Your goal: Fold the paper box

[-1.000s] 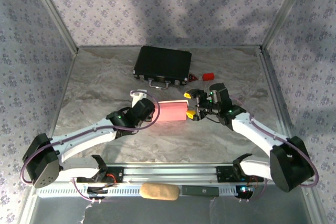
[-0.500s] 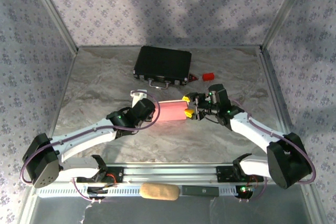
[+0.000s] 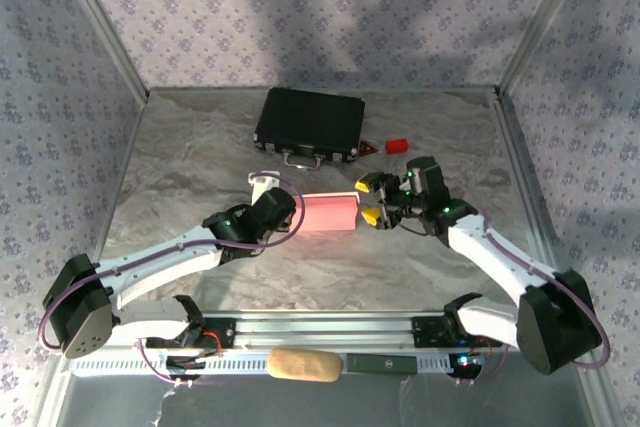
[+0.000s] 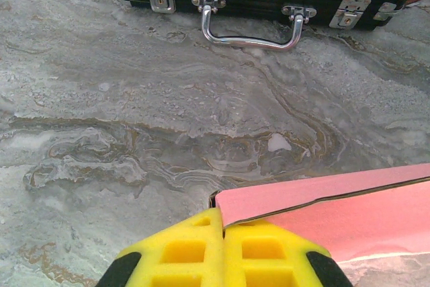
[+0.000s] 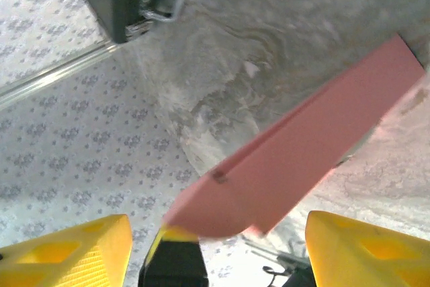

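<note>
A: Where is the paper box [image 3: 328,214]?
B: One end is pinched between the closed yellow pads of the left gripper [image 4: 220,225]. The other end sits just outside the spread fingers of the right gripper [image 3: 366,201].
A: And beyond the fingers?
B: A black case [image 3: 310,122] and a red block [image 3: 398,145].

Nothing legible anywhere: no text, label, brand, number or sign to read on the paper box [image 3: 328,213], the black case [image 3: 308,123] at upper centre, or the surface [image 3: 190,162].
</note>
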`<move>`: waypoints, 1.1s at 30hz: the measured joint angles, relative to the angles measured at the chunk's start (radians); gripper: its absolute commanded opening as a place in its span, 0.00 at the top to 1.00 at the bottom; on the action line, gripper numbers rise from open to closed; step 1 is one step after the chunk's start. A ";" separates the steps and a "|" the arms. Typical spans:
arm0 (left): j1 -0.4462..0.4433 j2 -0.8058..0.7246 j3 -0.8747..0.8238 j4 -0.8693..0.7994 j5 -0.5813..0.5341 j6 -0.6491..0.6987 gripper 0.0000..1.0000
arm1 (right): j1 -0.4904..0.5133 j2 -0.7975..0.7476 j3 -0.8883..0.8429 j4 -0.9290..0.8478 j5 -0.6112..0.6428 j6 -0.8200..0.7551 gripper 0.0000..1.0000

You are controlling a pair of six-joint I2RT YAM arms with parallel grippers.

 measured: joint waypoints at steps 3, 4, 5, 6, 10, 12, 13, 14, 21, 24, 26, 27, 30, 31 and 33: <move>0.000 0.000 0.000 0.000 0.000 0.000 1.00 | -0.011 -0.075 0.134 -0.153 0.074 -0.194 0.30; 0.000 0.000 0.000 0.000 0.000 0.000 1.00 | -0.011 -0.100 0.168 -0.187 0.099 -0.258 0.30; 0.000 0.000 0.000 0.000 0.000 0.000 1.00 | -0.011 -0.117 0.193 -0.212 0.116 -0.312 0.30; 0.000 0.000 0.000 0.000 0.000 0.000 1.00 | -0.012 -0.124 0.217 -0.243 0.135 -0.376 0.30; 0.000 0.000 0.000 0.000 0.000 0.000 1.00 | -0.010 -0.072 0.263 -0.340 0.182 -0.556 0.33; 0.000 0.000 0.000 0.000 0.000 0.000 1.00 | -0.006 -0.012 0.270 -0.377 0.203 -0.608 0.36; 0.000 0.000 0.001 -0.002 0.000 0.000 1.00 | -0.002 0.012 0.270 -0.398 0.212 -0.625 0.37; 0.000 0.000 0.002 -0.003 0.000 0.000 1.00 | 0.000 0.030 0.270 -0.415 0.220 -0.636 0.37; -0.006 0.003 0.011 -0.024 0.000 0.000 1.00 | 0.031 0.089 0.286 -0.462 0.247 -0.607 0.40; -0.008 0.008 0.016 -0.028 -0.004 0.000 1.00 | 0.043 0.109 0.286 -0.431 0.247 -0.558 0.39; -0.011 0.008 0.016 -0.030 -0.007 0.000 1.00 | 0.054 0.129 0.289 -0.418 0.247 -0.526 0.39; -0.011 0.008 0.016 -0.030 -0.008 0.000 1.00 | 0.060 0.140 0.291 -0.412 0.246 -0.511 0.39; -0.011 0.008 0.016 -0.030 -0.008 0.000 1.00 | 0.075 0.171 0.307 -0.404 0.246 -0.475 0.41; -0.011 0.008 0.016 -0.030 -0.008 0.000 1.00 | 0.080 0.180 0.315 -0.399 0.246 -0.463 0.42; -0.011 0.008 0.016 -0.031 -0.008 0.000 1.00 | 0.089 0.193 0.327 -0.388 0.245 -0.444 0.43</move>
